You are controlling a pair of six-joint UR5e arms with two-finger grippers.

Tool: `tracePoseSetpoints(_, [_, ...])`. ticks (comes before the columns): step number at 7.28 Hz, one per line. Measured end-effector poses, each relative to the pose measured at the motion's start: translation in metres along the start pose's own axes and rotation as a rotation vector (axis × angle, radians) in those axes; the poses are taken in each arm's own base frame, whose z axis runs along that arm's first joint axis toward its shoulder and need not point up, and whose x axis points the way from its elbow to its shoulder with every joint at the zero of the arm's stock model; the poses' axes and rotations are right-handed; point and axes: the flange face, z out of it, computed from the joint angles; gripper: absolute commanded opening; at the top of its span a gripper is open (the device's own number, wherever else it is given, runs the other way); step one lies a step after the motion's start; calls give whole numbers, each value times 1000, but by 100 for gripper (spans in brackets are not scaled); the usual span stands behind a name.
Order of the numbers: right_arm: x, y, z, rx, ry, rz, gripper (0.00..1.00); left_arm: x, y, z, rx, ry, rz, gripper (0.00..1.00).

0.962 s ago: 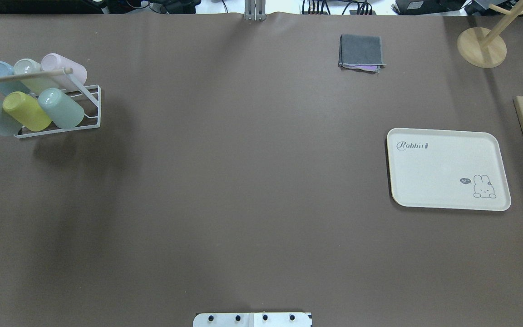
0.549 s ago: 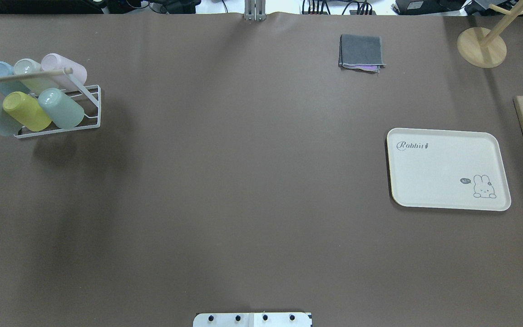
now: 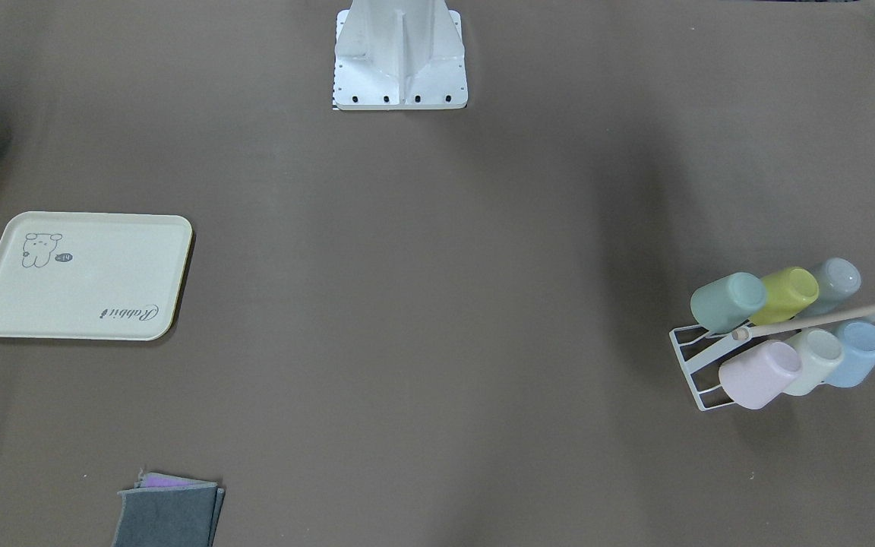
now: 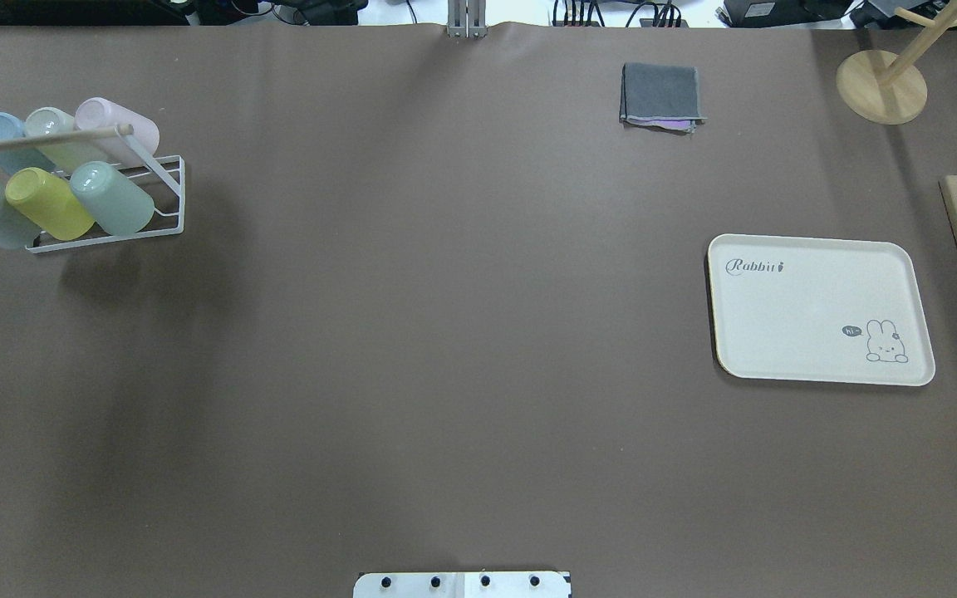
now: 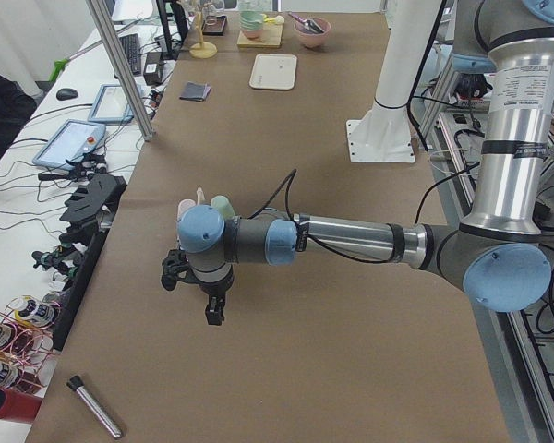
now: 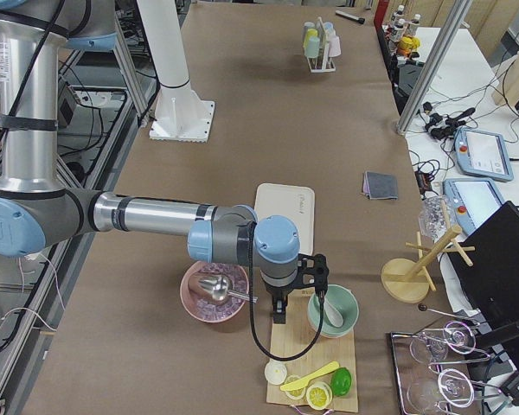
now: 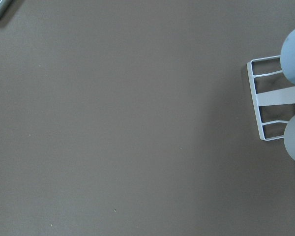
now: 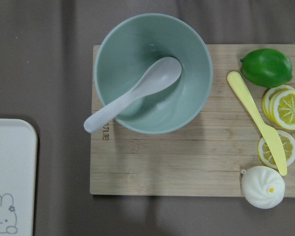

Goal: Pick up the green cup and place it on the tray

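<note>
While racked — green cup [image 4: 113, 199] aslant, base-up.

Green cup [image 3: 728, 301] on rack [image 3: 703, 354] — tray [image 3: 88, 292] well apart.

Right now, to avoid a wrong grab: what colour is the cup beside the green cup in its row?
Yellow-green cup, clearest in overhead view.

"Rabbit" and "hi" on the tray [image 4: 811, 299]
</note>
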Motion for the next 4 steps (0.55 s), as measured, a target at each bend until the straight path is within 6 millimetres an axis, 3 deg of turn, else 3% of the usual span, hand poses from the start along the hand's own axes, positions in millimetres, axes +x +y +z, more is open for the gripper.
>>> tracePoseSetpoints(2, [-31, -22, 3, -10, -73, 57, 99, 13, 0, -15, 30, -6, 29, 98])
tracePoseSetpoints(4, [-68, -45, 21, -42, -121, 53, 99, 37, 2, -42, 82, -34, 80, 98])
